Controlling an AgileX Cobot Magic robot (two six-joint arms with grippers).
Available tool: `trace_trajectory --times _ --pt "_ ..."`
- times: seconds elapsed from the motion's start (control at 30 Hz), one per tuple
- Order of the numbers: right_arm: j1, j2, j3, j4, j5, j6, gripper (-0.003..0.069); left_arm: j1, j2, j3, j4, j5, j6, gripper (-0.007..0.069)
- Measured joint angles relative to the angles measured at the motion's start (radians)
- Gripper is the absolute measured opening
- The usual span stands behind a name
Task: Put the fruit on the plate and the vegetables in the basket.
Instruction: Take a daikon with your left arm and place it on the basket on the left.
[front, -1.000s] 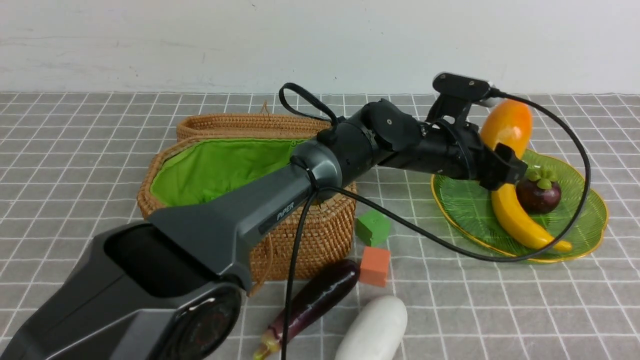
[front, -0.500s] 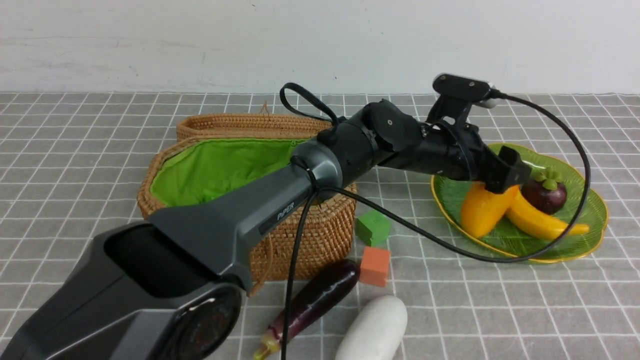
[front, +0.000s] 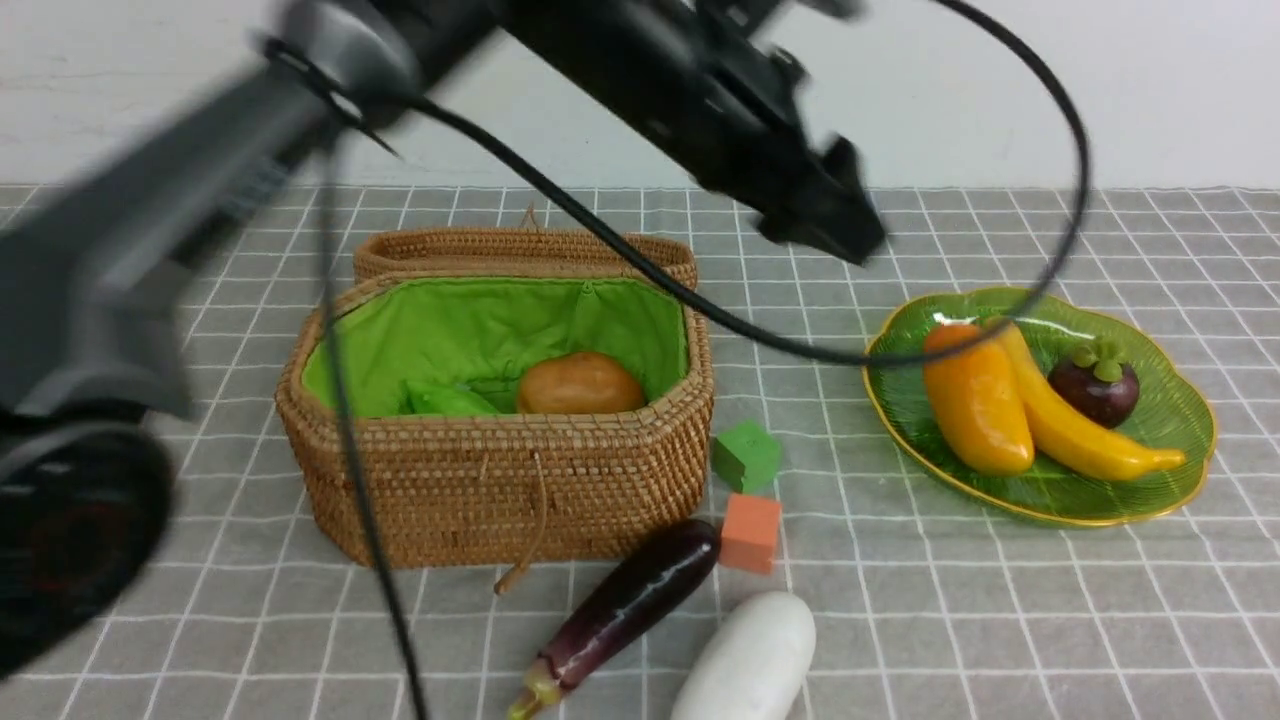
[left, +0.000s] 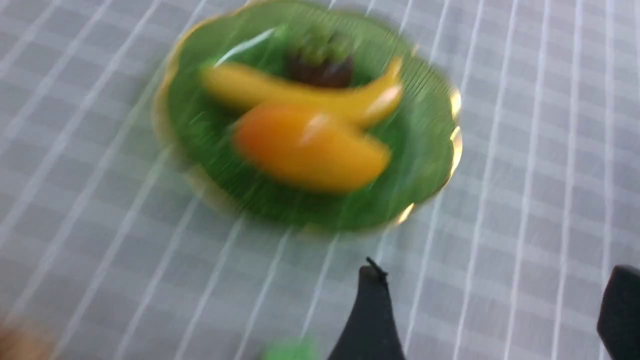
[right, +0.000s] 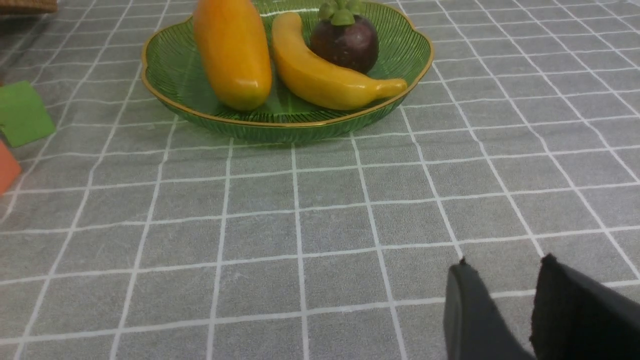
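Observation:
The mango (front: 975, 405), banana (front: 1075, 425) and mangosteen (front: 1097, 385) lie on the green plate (front: 1180, 440). In the basket (front: 500, 490) sit the potato (front: 580, 383) and the green pod (front: 450, 400). The eggplant (front: 625, 610) and white radish (front: 750, 660) lie on the cloth in front of the basket. My left gripper (front: 830, 215), blurred, hangs high between basket and plate; the left wrist view shows the gripper (left: 495, 280) open and empty. My right gripper (right: 505, 265) hovers low over the cloth short of the plate (right: 175, 75), jaws slightly apart, nothing between them.
A green cube (front: 745, 455) and an orange cube (front: 750, 532) sit between basket and plate. The woven lid (front: 520, 248) leans behind the basket. The left arm's cable loops over the plate. A white wall closes off the back.
The mango left my left gripper and came to rest on the plate beside the banana. The left arm swung up and back, uncovering the basket's inside.

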Motion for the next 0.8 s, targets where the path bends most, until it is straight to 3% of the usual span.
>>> trace_trajectory --times 0.07,0.13,0.2,0.23,0.3,0.47,0.53,0.6,0.63,0.67,0.8 --pt "0.000 0.000 0.000 0.000 0.000 0.000 0.0210 0.009 -0.140 0.118 0.174 0.025 -0.095 0.0548" --pt "0.000 0.000 0.000 0.000 0.000 0.000 0.0211 0.009 -0.191 0.196 0.231 0.031 -0.122 0.0547" --pt "0.000 0.000 0.000 0.000 0.000 0.000 0.0216 0.008 -0.321 0.409 0.325 0.034 -0.155 0.0545" --pt "0.000 0.000 0.000 0.000 0.000 0.000 0.0217 0.008 -0.321 0.409 0.325 0.034 -0.155 0.0545" --pt "0.000 0.000 0.000 0.000 0.000 0.000 0.0223 0.001 -0.391 0.636 0.310 -0.016 -0.168 0.0546" --pt "0.000 0.000 0.000 0.000 0.001 -0.001 0.0227 -0.094 -0.369 0.750 0.318 -0.066 -0.239 0.0546" --pt "0.000 0.000 0.000 0.000 0.001 -0.001 0.0232 -0.197 -0.326 0.751 0.394 -0.112 -0.363 0.0546" --pt "0.000 0.000 0.000 0.000 0.001 -0.001 0.0233 -0.233 -0.307 0.749 0.438 -0.141 -0.463 0.0546" --pt "0.000 0.000 0.000 0.000 0.001 -0.001 0.0235 -0.275 -0.276 0.743 0.480 -0.163 -0.575 0.0546" --pt "0.000 0.000 0.000 0.000 0.001 -0.001 0.0236 -0.298 -0.251 0.737 0.519 -0.180 -0.685 0.0546" --pt "0.000 0.000 0.000 0.000 0.001 -0.001 0.0238 -0.331 -0.147 0.727 0.593 -0.200 -0.894 0.0546"
